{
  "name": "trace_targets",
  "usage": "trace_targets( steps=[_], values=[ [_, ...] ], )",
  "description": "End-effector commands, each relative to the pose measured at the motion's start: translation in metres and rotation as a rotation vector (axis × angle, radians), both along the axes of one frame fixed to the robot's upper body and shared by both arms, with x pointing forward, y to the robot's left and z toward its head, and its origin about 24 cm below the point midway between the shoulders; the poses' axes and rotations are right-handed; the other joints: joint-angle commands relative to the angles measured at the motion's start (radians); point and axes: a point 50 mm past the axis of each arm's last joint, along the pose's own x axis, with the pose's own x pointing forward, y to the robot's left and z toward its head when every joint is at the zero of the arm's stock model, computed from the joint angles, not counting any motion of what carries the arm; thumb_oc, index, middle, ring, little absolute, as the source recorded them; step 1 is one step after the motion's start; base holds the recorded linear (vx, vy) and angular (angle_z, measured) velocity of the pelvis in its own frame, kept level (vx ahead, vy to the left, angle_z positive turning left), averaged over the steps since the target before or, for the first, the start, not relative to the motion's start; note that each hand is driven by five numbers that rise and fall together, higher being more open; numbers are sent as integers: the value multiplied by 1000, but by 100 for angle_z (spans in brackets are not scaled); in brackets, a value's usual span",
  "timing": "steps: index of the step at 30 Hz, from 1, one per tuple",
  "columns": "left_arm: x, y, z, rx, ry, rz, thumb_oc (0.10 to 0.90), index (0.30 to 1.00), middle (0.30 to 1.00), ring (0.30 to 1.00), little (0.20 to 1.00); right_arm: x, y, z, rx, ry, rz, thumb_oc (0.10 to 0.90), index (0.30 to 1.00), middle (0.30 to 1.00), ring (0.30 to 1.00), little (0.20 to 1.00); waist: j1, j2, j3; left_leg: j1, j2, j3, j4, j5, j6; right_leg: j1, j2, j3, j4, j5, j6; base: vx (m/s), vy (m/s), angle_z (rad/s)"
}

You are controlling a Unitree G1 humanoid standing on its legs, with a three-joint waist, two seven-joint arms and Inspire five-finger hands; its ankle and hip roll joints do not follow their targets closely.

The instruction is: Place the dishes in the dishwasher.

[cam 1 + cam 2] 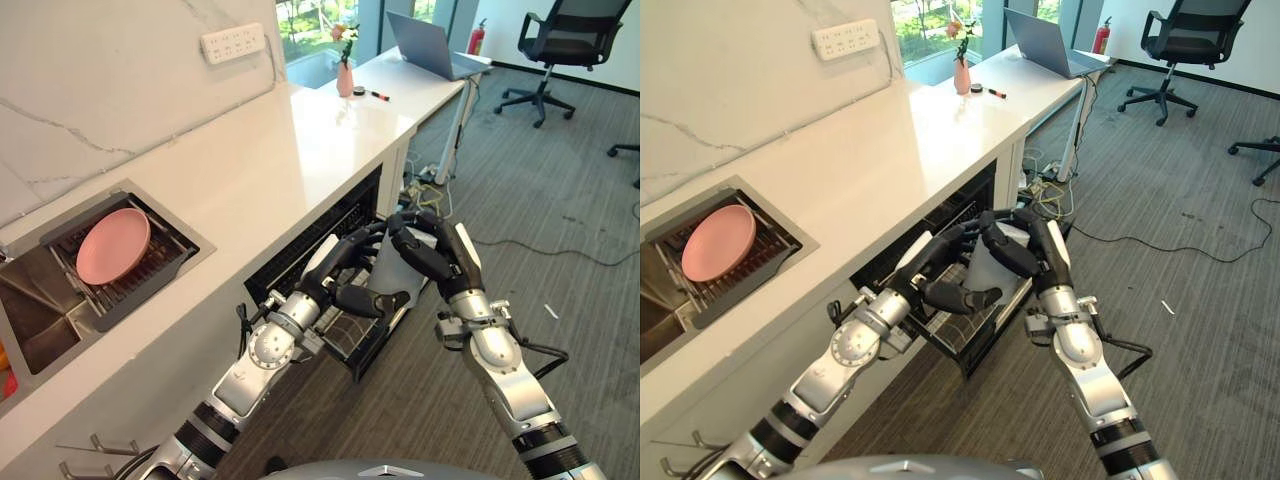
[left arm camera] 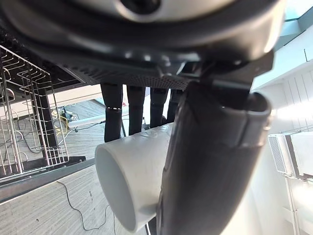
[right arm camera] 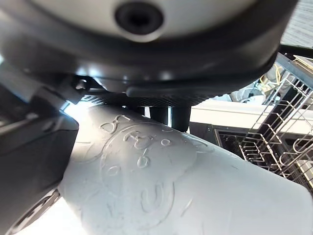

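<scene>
1. Cup: a white cup, held in the air between both hands over the pulled-out dishwasher rack. The left wrist view shows its open mouth turned sideways; the right wrist view shows a raised, embossed pattern on its wall.
2. Left hand: it reaches in from the near left, fingers curled over the far side of the cup and the thumb stretched along its near side, so it is clasped round the cup.
3. Right hand: it comes in from the near right, forearm angled up and to the left, fingers bent over the top of the cup and wrapped on it. Its fingers lie just beside the left hand's, nearly touching.
4. Rack: dark wire rack drawn out of the dishwasher opening under the white counter; the cup hangs above its right, outer part, not resting on it.
5. Sink: set in the counter at the far left, with a dark drying grid holding a pink plate that leans tilted on it, well apart from the hands.
6. Farther right along the counter: a small pink vase with flowers, a laptop, and beyond them an office chair on grey carpet.
</scene>
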Motion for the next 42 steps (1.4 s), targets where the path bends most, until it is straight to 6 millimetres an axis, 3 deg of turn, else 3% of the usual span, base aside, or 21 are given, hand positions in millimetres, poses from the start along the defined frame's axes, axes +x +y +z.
trace_targets(
  steps=[1,12,13,24,31,32,35,37,42],
  values=[
    [40,21,70,-15,-377,145,400,300,300,300,300,0,0,56,-60,-296,-1,400,300,300,300,300,18,-23,-28,98,5,19,4,-133,10,-52,-11,-22,9,-4,33,0,0,0],
    [39,24,72,39,-446,206,400,300,300,300,300,-1,13,66,-118,-367,19,400,300,300,300,300,20,-24,-27,98,0,22,4,-137,15,-57,-12,-16,9,-4,34,0,0,0],
    [39,25,71,56,-453,219,800,900,900,900,900,-1,12,65,-129,-368,10,400,300,300,300,300,20,-25,-27,98,0,20,4,-138,15,-56,-12,-16,9,-4,34,0,0,0],
    [32,46,87,285,-721,322,800,900,900,900,900,0,-9,64,-290,-404,-145,400,300,300,300,300,31,-27,-28,97,0,11,4,-140,15,-54,-11,-23,9,-8,36,6,0,0],
    [27,55,82,226,-669,359,800,900,900,900,900,10,-10,55,-247,-367,-177,400,300,300,300,300,43,-27,-32,95,-2,3,4,-139,16,-52,-12,-27,9,-9,34,1,1,0],
    [25,57,81,205,-657,369,800,900,900,900,900,21,-3,34,-243,-281,-170,400,300,300,300,300,60,-25,-28,94,-4,-6,4,-139,16,-45,-13,-34,9,-11,33,10,9,4],
    [21,57,76,194,-637,357,800,900,900,900,900,33,8,-1,-302,-128,-152,400,300,300,300,300,87,-21,-24,91,-6,-25,4,-141,14,-34,-15,-49,9,-17,34,40,23,13],
    [18,57,75,186,-631,341,800,900,900,900,900,40,9,-14,-368,-80,-162,400,300,300,300,300,106,-21,-20,84,-7,-36,4,-138,14,-33,-16,-61,9,-17,35,9,15,20],
    [10,56,77,139,-633,312,800,900,900,900,900,58,1,-21,-410,-30,-244,400,300,300,300,300,150,-21,6,48,-14,-70,4,-126,12,-41,-19,-85,9,-14,35,-53,13,28]
  ],
)
